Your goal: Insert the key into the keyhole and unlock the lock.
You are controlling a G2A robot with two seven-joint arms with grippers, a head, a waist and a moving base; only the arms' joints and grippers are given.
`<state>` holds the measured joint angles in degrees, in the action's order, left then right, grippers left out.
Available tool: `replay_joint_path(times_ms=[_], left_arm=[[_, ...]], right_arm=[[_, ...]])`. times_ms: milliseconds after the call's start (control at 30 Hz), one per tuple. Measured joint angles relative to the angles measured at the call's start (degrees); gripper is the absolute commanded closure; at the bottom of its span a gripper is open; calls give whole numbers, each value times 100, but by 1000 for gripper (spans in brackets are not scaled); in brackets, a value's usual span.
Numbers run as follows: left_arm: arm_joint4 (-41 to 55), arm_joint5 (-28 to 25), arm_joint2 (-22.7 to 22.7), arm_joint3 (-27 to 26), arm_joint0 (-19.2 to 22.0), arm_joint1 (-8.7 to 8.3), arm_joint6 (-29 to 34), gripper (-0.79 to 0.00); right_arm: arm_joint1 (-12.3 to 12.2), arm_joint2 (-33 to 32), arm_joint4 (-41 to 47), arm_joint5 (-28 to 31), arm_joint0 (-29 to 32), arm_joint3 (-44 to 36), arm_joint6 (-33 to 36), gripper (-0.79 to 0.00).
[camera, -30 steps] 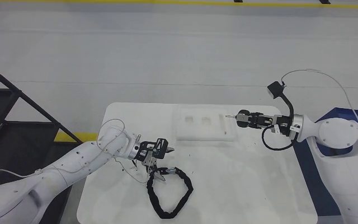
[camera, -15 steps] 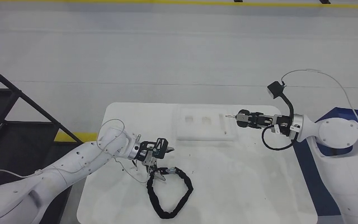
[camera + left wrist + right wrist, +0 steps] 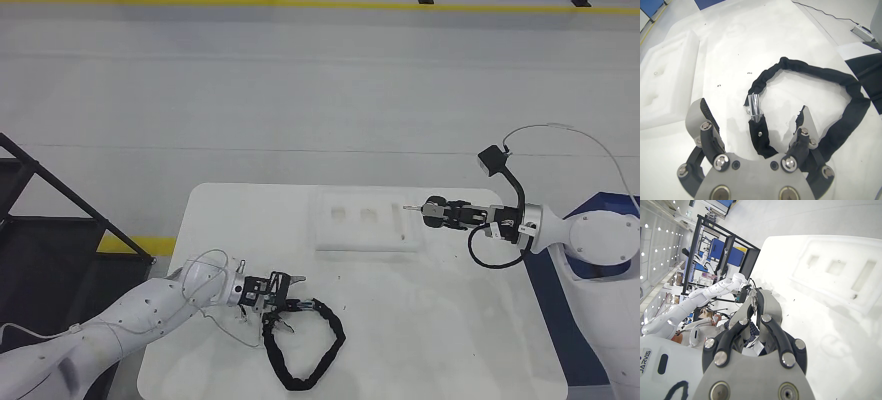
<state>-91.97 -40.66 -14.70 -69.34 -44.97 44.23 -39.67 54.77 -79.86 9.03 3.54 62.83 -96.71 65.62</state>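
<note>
White table (image 3: 430,320), looped fabric-sleeved chain lock (image 3: 819,70)

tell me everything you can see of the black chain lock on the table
The black fabric-sleeved chain lock lies flat on the white table as a closed, uneven loop. Its wrinkled sleeve looks like cloth; a shiny silver metal cylinder joins the two ends, with a small stud on the sleeve beside it. The left arm's open tool straddles that joint, not touching it.

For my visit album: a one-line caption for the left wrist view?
Open left gripper framing the chrome lock cylinder of a black sleeved chain lock on the table, beside a foam tray.
</note>
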Motion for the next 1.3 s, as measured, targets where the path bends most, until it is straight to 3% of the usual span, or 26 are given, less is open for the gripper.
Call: replay_joint_path(times_ms=[400, 467, 500, 567, 600, 633, 733, 867, 933, 1000, 1300], left_arm=[[-15, -51, -204, -192, -178, 67, 653, -785], [0, -42, -248, -233, -224, 68, 741, -690], [11, -42, -267, -237, -245, 67, 766, -600], [33, -44, -309, -245, -295, 66, 808, -545], [40, -46, -327, -239, -316, 65, 833, -449], [58, -49, -351, -230, -343, 65, 870, -416], [102, -71, -405, -206, -401, 76, 1001, -342], [-72, -9, -443, -278, -420, 115, 1345, -317], [2, 19, -491, -278, -442, 140, 1418, -206], [134, 18, -536, -260, -462, 168, 1446, 0], [752, -219, -796, -100, -506, 271, 1573, 0]], right_arm=[[0, 0, 0, 0, 0, 0, 0, 0], [0, 0, 0, 0, 0, 0, 0, 0], [0, 0, 0, 0, 0, 0, 0, 0], [0, 0, 0, 0, 0, 0, 0, 0], [0, 0, 0, 0, 0, 0, 0, 0], [0, 0, 0, 0, 0, 0, 0, 0], [0, 0, 0, 0, 0, 0, 0, 0], [0, 0, 0, 0, 0, 0, 0, 0], [0, 0, 0, 0, 0, 0, 0, 0], [0, 0, 0, 0, 0, 0, 0, 0], [0, 0, 0, 0, 0, 0, 0, 0]])
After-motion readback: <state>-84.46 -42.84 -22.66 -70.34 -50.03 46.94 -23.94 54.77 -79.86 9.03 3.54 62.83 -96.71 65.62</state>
